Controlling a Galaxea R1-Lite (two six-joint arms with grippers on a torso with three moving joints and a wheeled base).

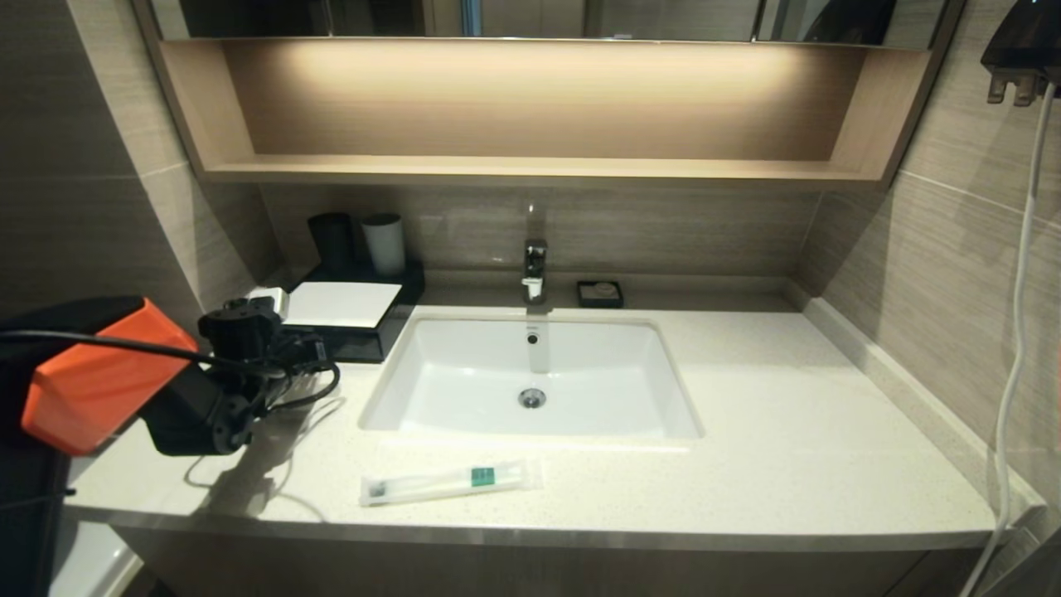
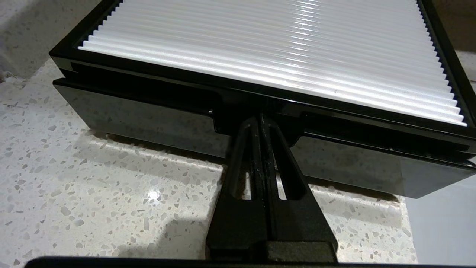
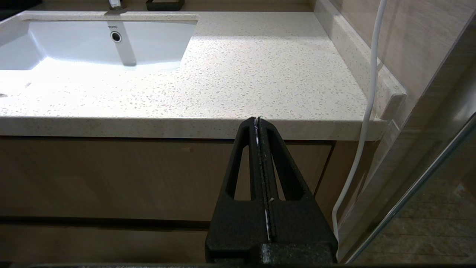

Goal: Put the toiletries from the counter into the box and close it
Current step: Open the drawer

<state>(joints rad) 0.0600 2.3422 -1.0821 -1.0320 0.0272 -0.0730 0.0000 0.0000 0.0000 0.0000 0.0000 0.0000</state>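
Note:
The toiletries are one clear packet (image 1: 448, 482) holding a white toothbrush with a green label. It lies on the counter (image 1: 787, 448) in front of the basin (image 1: 530, 377). The box (image 1: 344, 305), black with a white ribbed top (image 2: 279, 41), stands at the back left of the counter. My left gripper (image 2: 260, 120) is shut, and its tips sit in the notch at the middle of the glossy drawer front (image 2: 141, 123). Nothing is held between its fingers. My right gripper (image 3: 257, 121) is shut and empty, higher than the counter's front edge (image 3: 186, 128) at the right.
A black cup (image 1: 331, 240) and a grey cup (image 1: 384, 243) stand behind the box. The tap (image 1: 535, 269) and a small black soap dish (image 1: 600, 293) are at the back. A white cable (image 1: 1015, 373) hangs by the right wall. A wooden shelf (image 1: 530, 170) runs overhead.

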